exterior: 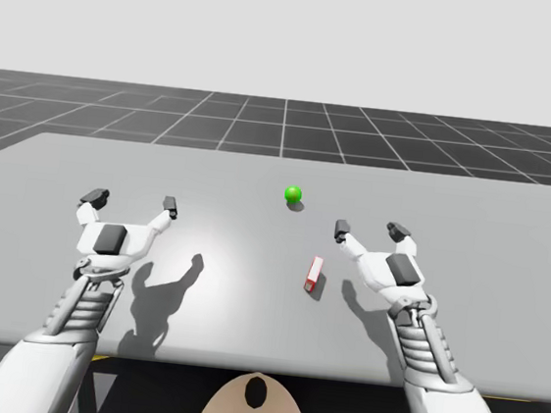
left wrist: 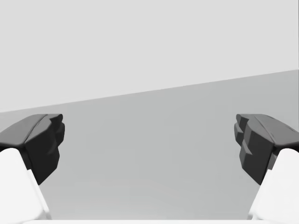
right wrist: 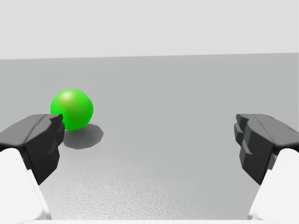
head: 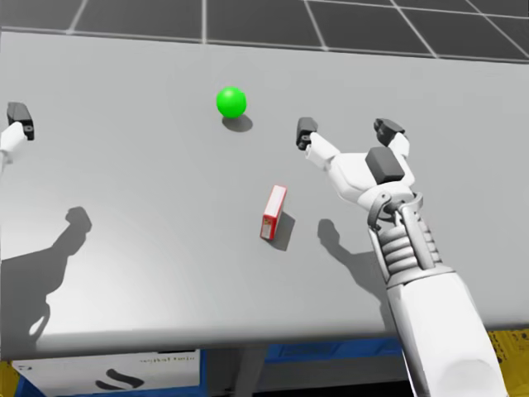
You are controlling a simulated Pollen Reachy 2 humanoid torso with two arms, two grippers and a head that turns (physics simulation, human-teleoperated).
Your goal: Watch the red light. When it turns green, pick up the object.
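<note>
While your right gripper [exterior: 369, 231] hung wide open and empty right of centre, the slim red box [exterior: 314, 275] lay just lower-left of it, long axis nearly up-frame, well apart from your open, empty left gripper [exterior: 132, 201]; the light [exterior: 293, 195] showed green.

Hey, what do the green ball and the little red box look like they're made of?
Green ball: smooth, slightly glossy, perhaps plastic or a lit lamp; a pale highlight sits near its top. Red box: matte, likely cardboard; flat faces, crisp edges, no shine. Both are guesses from a render.
</note>
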